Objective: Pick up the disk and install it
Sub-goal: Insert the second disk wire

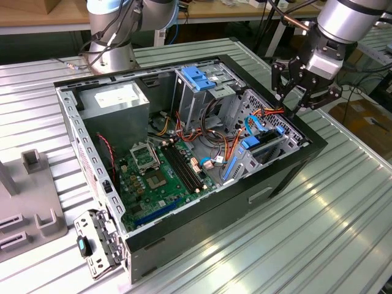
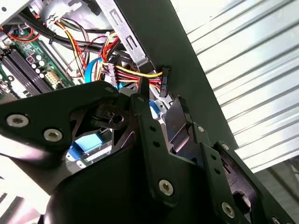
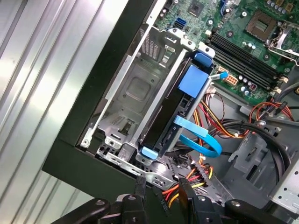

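Black fingers (image 3: 161, 196) parted and empty, hovering just over computer case (image 1: 294, 165) corner; disk (image 3: 173, 109) sitting edge-up inside its drive bay. No readable labels.

Ribbed metal table (image 1: 318, 214) carries open computer case (image 1: 202, 226), grey fixture (image 1: 30, 214).

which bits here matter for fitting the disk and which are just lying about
Part of the job:
- disk, in its blue carrier, standing in the drive cage
- drive cage at the case corner
- gripper, above that corner

Lying about:
- power supply box
- motherboard
- blue bracket on the upper bay
- grey stand on the table
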`<state>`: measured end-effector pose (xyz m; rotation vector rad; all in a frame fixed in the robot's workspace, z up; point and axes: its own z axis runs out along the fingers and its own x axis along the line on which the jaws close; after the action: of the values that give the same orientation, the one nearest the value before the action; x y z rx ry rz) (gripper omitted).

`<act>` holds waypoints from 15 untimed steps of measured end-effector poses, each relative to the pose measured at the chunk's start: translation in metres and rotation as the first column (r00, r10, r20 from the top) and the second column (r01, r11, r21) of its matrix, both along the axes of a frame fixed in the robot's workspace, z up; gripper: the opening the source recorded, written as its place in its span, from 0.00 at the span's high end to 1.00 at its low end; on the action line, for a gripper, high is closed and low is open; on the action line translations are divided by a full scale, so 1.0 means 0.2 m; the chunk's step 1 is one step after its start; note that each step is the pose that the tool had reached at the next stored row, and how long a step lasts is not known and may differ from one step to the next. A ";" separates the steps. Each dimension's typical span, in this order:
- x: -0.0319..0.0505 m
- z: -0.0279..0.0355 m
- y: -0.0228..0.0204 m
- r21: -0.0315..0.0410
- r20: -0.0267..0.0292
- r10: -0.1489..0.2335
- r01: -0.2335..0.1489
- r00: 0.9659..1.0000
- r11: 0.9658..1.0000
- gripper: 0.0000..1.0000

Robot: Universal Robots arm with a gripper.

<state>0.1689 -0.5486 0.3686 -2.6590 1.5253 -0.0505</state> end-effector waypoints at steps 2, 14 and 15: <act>0.022 -0.004 0.000 0.000 0.000 0.019 -0.019 1.000 1.000 0.58; 0.056 -0.016 0.001 0.000 0.000 0.132 -0.132 0.991 0.991 0.58; 0.056 -0.018 0.001 0.000 0.000 0.159 -0.159 0.987 0.987 0.58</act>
<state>0.1802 -0.5484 0.3651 -2.7700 1.3073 -0.0408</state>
